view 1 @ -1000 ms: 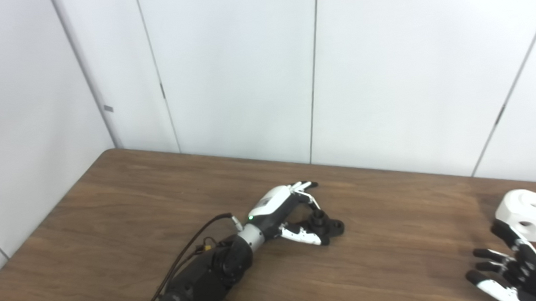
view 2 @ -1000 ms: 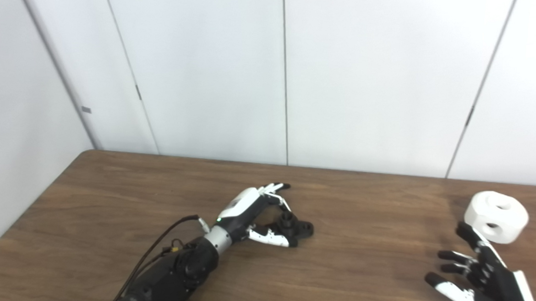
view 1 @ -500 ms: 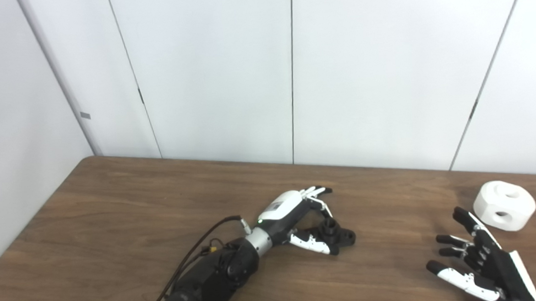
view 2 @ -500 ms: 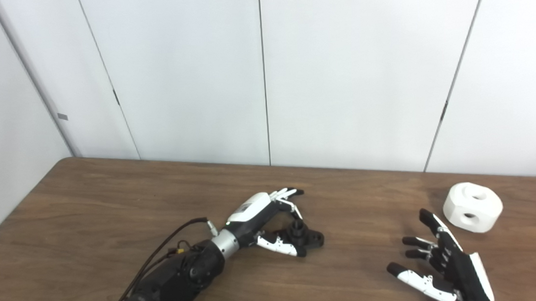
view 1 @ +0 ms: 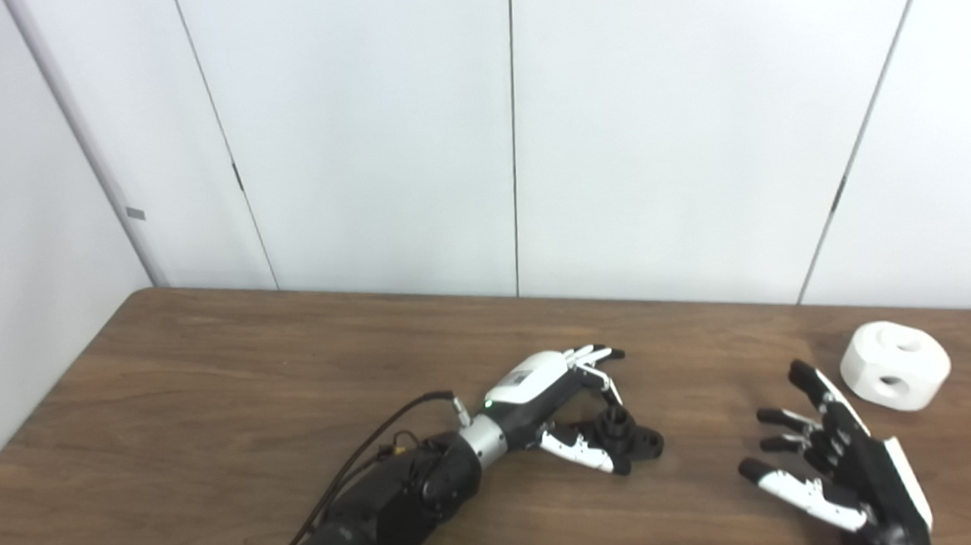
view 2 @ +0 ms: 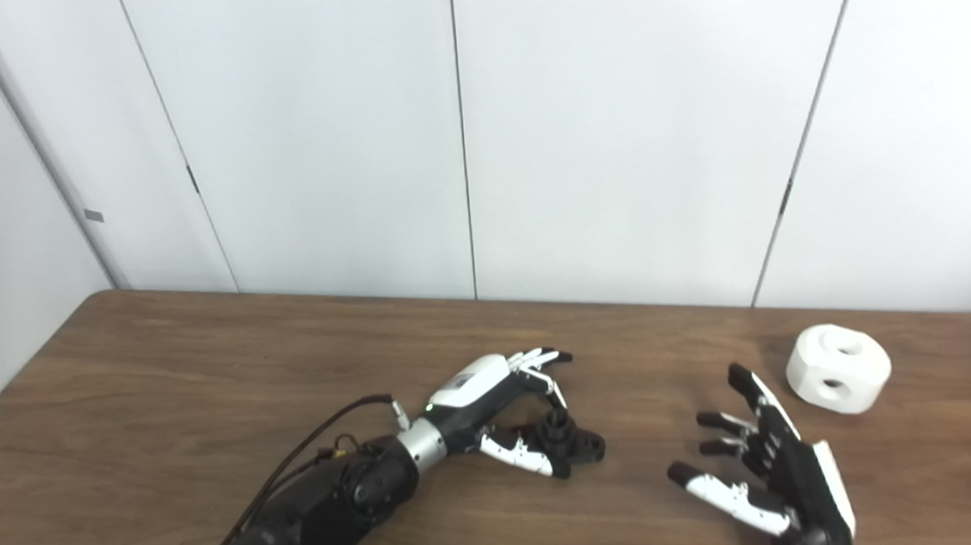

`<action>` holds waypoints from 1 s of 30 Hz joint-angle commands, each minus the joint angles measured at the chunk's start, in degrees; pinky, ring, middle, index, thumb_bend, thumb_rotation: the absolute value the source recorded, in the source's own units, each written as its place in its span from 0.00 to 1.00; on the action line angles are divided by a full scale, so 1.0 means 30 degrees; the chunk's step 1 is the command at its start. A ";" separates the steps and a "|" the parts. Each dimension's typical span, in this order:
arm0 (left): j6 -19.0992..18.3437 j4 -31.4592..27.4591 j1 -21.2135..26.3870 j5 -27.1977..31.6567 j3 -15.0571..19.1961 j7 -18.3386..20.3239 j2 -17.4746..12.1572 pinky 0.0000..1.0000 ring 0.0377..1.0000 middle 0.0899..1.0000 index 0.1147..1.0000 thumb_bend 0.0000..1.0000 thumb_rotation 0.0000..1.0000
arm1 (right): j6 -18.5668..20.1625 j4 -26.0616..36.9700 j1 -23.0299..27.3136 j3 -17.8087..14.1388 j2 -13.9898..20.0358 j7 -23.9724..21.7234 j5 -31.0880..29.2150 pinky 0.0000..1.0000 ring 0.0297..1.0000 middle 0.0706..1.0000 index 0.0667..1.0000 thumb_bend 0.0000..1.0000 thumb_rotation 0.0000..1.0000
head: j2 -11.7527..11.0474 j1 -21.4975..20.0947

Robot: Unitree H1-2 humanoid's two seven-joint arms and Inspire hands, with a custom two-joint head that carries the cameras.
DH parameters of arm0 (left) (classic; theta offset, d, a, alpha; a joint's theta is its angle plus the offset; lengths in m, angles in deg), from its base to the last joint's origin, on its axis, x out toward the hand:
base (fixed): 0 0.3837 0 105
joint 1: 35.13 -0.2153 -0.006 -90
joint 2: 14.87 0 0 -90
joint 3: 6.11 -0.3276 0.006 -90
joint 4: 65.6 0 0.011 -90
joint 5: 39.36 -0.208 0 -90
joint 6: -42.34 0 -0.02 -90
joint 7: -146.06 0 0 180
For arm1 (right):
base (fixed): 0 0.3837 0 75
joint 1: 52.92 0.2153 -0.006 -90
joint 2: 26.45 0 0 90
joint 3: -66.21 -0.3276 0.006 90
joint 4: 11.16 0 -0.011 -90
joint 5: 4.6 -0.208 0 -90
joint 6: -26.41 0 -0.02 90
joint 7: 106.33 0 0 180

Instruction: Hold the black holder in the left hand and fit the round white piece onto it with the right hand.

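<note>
The black holder (view 1: 631, 441) lies on the brown table (view 1: 209, 387), right of centre. My left hand (view 1: 560, 401) lies around it, open: the fingers reach over its top and the thumb lies along its near side. I cannot tell if they touch it. The round white piece (view 1: 895, 365), with two holes showing, sits on the table at the far right; it also shows in the right eye view (view 2: 838, 367). My right hand (view 1: 828, 464) is open with fingers spread, palm facing left, near and left of the white piece and apart from it.
A white panelled wall (view 1: 512, 138) stands behind the table's far edge. The table's left edge runs diagonally at the left. A black cable (view 1: 378, 444) loops off my left forearm.
The camera has swung to the right, so the wall and the white piece sit further left in the picture. My right hand has come further into view and now stands a little further from the white piece. The left hand stays at the holder.
</note>
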 commanded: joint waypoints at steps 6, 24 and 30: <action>-0.0236 0.2402 -0.1192 -0.1654 -0.2522 0.0890 0.1453 1.00 1.00 0.93 0.41 0.52 0.06 | 0.0834 0.2545 0.1712 0.0542 0.2116 -0.1005 0.1640 0.59 0.67 0.76 0.85 0.71 0.14 | -0.0342 -0.0968; -0.0234 0.2056 -0.1123 -0.1079 -0.4133 0.0385 0.0002 1.00 1.00 0.94 0.41 0.52 0.06 | 0.2786 0.4917 0.6169 0.3337 0.8615 -0.2535 1.5810 0.60 0.71 0.78 0.76 0.73 0.07 | -0.2008 -0.7671; -0.0234 0.2197 -0.1063 -0.0791 -0.4763 0.0058 -0.0423 0.99 1.00 0.93 0.42 0.52 0.06 | 0.4307 0.3600 0.8351 0.3983 0.8992 -0.4514 1.9487 0.71 0.84 0.88 0.81 0.85 0.22 | -0.2573 -0.8783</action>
